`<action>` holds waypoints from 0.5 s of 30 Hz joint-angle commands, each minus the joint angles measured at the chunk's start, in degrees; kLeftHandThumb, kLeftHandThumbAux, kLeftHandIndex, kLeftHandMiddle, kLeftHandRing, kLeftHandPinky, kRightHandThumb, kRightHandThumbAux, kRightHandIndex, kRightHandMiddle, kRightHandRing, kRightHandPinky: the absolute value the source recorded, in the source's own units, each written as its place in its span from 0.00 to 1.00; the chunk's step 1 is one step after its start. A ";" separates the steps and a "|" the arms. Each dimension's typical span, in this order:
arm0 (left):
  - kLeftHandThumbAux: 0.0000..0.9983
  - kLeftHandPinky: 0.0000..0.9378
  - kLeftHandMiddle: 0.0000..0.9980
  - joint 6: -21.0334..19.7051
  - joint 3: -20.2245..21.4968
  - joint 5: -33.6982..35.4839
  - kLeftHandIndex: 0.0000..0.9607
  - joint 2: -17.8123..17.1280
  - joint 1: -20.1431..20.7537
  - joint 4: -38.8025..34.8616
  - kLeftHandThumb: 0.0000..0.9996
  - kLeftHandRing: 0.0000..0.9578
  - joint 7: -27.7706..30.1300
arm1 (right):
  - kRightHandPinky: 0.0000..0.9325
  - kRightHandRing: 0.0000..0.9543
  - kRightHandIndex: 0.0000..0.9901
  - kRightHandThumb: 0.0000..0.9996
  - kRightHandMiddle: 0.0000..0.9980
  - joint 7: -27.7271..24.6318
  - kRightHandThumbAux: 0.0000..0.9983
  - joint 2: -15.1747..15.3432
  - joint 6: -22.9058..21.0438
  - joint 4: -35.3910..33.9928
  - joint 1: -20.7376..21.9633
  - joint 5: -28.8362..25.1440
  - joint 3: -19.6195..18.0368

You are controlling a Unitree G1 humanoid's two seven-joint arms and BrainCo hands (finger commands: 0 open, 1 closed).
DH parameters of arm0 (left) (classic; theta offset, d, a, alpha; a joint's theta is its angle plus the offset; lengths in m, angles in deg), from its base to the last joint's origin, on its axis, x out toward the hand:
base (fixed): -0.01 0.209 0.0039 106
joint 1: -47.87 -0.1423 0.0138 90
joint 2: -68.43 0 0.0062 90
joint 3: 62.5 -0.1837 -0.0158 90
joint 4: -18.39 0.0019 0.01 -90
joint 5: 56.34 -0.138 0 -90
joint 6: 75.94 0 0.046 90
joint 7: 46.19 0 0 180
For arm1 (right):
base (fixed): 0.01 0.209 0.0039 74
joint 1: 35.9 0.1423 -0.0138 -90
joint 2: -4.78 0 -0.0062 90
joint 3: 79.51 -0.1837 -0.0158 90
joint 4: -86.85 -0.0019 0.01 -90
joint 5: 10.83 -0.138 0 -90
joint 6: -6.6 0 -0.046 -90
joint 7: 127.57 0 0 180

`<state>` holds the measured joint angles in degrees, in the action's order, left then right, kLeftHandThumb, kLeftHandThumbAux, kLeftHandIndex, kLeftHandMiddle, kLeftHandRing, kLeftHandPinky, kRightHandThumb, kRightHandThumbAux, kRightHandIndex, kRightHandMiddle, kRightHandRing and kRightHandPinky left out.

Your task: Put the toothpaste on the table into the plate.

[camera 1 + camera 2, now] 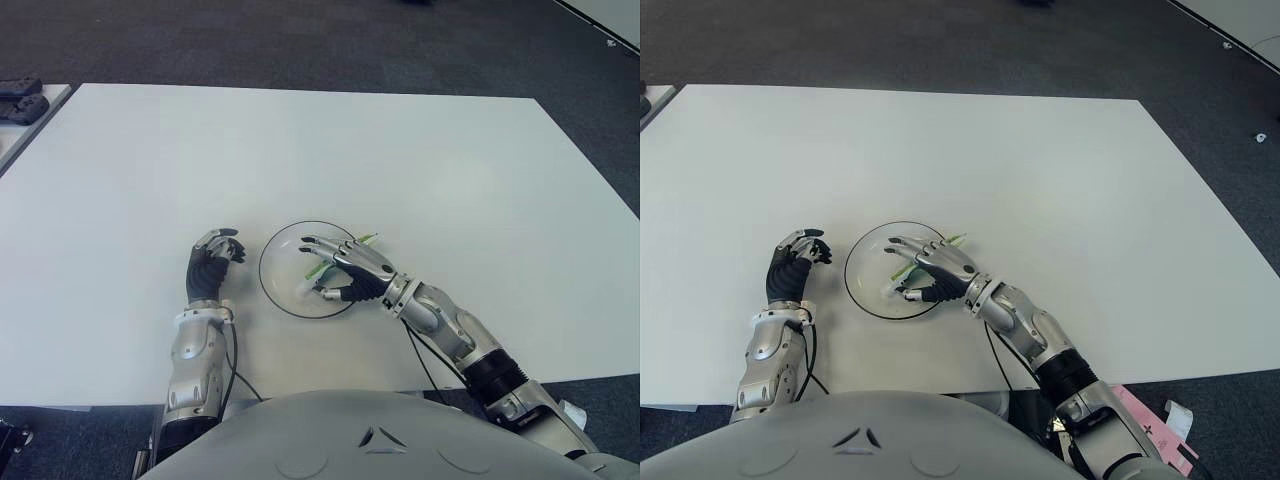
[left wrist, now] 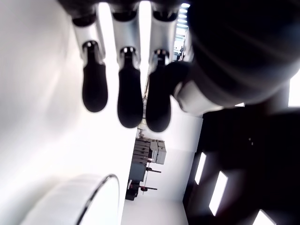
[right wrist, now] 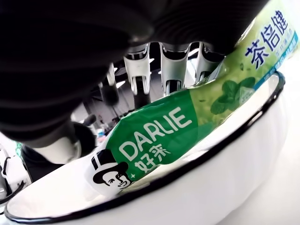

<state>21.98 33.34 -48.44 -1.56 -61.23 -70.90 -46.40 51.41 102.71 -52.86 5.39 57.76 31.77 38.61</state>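
- Green and white, glossy, the toothpaste (image 3: 154, 136) is a flat tube printed with a brand name and mint leaves; in my right wrist view it lies slantwise inside the plate (image 3: 225, 154), one end down in the bowl and the other riding up over the rim.
- From the head camera I see the right hand (image 1: 345, 270) over the plate's middle, fingers extended above the tube and thumb tucked beneath. It looks like a loose cage around the tube, but I cannot tell whether the fingers are gripping it or merely arched over it.
- My guess at the slant: the tube is longer than the bowl is wide, so its far tip (image 1: 368, 238) pokes out past the rim on the side away from the robot.
- White enamel by the look of it, the plate is round and shallow with a thin dark rim, smooth enough that the tube could slide once it is let go.
- My left hand (image 1: 211, 265) shows just beside the plate, on its left, fingers half curled and holding nothing; I judge it is simply standing by.
- Matte white and plain, the table (image 1: 300, 150) gives the plate a flat seat.
- I'd call the task nearly finished: what remains is opening the fingers and lifting clear without dragging the tube out.
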 commanded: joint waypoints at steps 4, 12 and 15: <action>0.72 0.61 0.61 -1.08 -0.08 -0.31 0.45 0.51 -0.33 1.93 0.71 0.62 -0.58 | 0.00 0.00 0.00 0.29 0.00 -1.31 0.23 1.19 -1.19 -0.25 -0.30 0.50 -0.34; 0.72 0.61 0.61 -1.78 -0.05 -0.55 0.45 0.68 -0.08 1.84 0.71 0.63 -1.31 | 0.00 0.00 0.00 0.30 0.00 -0.32 0.18 1.48 -0.76 -1.84 -1.01 0.09 -1.14; 0.72 0.61 0.61 -1.84 -0.14 -0.49 0.45 0.54 -0.03 1.86 0.71 0.63 -1.07 | 0.00 0.00 0.00 0.30 0.00 -0.32 0.16 1.44 -1.22 -2.53 -1.32 0.25 -1.42</action>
<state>22.17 33.31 -48.50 -1.57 -61.05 -70.72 -46.60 51.03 103.76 -52.99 3.44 56.95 31.80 37.87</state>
